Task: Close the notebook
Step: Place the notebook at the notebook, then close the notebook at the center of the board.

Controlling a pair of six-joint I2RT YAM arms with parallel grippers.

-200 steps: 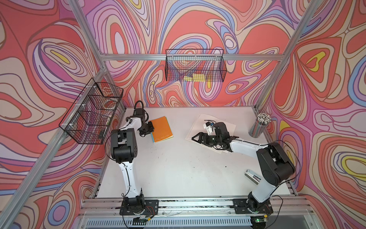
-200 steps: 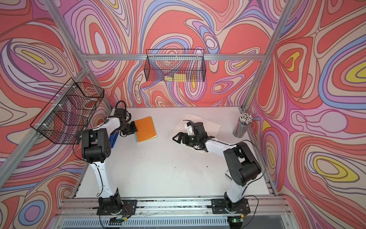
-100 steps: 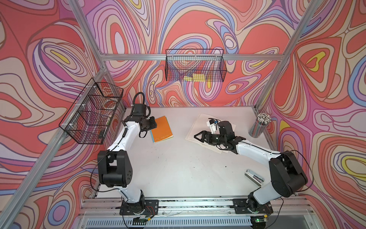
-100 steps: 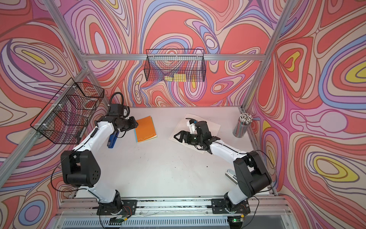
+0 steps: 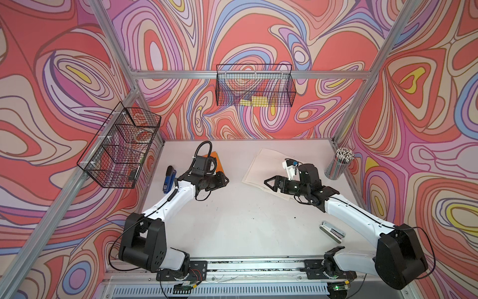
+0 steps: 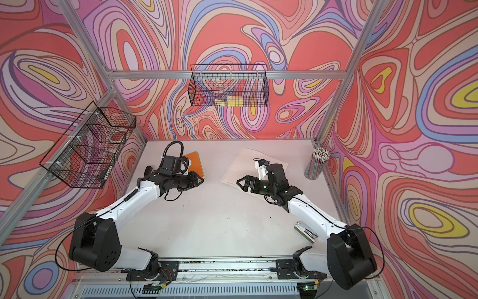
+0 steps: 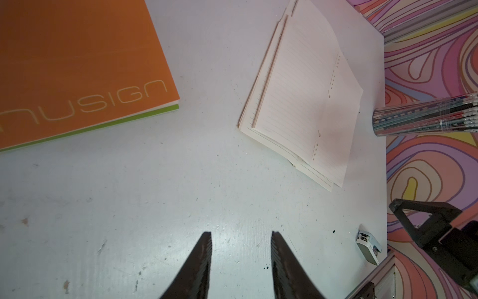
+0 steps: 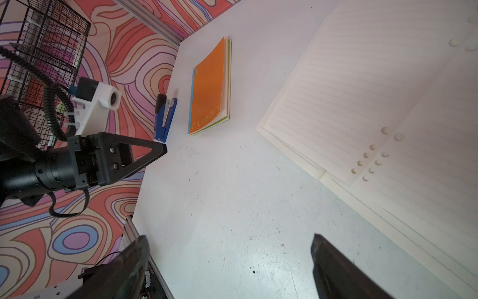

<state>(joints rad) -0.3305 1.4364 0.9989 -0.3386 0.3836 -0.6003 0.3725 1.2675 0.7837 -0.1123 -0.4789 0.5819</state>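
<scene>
The white table holds two candidates for the notebook. Far right, a cream lined pad lies spread open. Far left, the orange notebook lies flat and shut, cover up. If the orange one is meant, the job looks done; if the pad, nothing is begun.

The left gripper hangs over bare table near the orange notebook, jaws apart and empty. The right gripper gapes wider beside the pad, also empty.

From above, the left wrist hides much of the orange cover and the right arm covers the pad's near corner. I cannot tell whether the pad is bound.
</scene>
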